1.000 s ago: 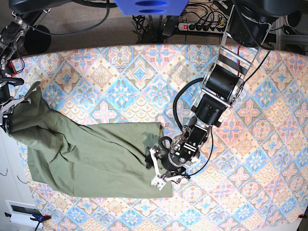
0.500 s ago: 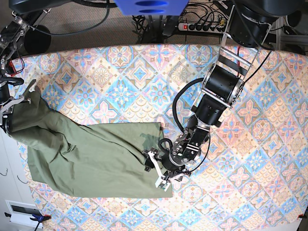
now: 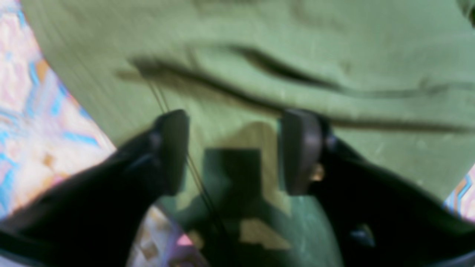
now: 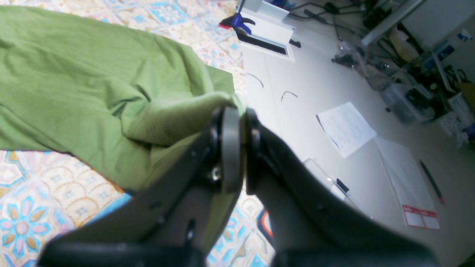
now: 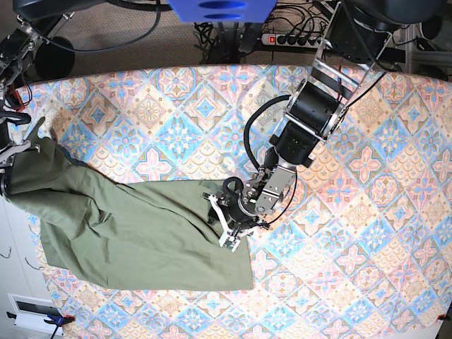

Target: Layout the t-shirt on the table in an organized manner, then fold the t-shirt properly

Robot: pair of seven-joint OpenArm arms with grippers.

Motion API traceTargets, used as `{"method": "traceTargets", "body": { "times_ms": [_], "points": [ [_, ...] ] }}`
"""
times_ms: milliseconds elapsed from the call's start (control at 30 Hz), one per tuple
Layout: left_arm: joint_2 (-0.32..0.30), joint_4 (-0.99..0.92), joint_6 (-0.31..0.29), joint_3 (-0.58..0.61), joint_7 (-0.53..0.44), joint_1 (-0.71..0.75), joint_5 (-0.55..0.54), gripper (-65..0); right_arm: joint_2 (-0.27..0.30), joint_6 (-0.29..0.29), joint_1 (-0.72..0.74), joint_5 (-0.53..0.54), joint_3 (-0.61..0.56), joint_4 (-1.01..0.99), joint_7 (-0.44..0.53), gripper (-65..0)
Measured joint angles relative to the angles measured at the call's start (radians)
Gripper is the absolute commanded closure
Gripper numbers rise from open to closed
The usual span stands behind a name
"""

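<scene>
T-shirt: olive green, wrinkled, spread over the left part of the patterned table; no legible print or label. Right gripper: clamped on a lifted shirt edge at the table's side. Left gripper: jaws apart over the fabric.

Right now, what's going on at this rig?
A two-arm robot is laying out an olive t-shirt on the patterned table. The right gripper is shut on a bunched edge of the shirt at the table's edge, holding it lifted. The left gripper is down over the shirt's opposite edge near mid-table, jaws apart with fabric between them, nothing clearly pinched. The shirt lies partly spread but wrinkled; no fold has been made.
</scene>
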Motion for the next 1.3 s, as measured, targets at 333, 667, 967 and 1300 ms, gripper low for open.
{"method": "traceTargets", "body": {
  "times_ms": [333, 667, 967, 1300],
  "points": [
    [-0.052, 0.033, -0.080, 0.003, 0.003, 0.023, -0.007, 0.0, 0.000, -0.001, 0.000, 0.000, 0.000, 0.000, 0.000, -0.2],
    [-0.360, 0.690, -0.079, 0.169, 0.301, 0.267, -0.007, 0.0, 0.000, -0.001, 0.000, -0.001, 0.000, 0.001, 0.000, -0.2],
    [-0.585, 0.953, -0.079, 0.167, 0.372, 0.402, -0.003, 0.0, -0.001, 0.000, 0.000, 0.000, 0.000, 0.001, 0.000, -0.2],
    [-0.323, 0.816, -0.072, -0.142, 0.351, 0.286, 0.003, -27.3, 0.003, -0.001, -0.034, 0.000, -0.003, 0.001, 0.008, -0.2]
  ]
}}
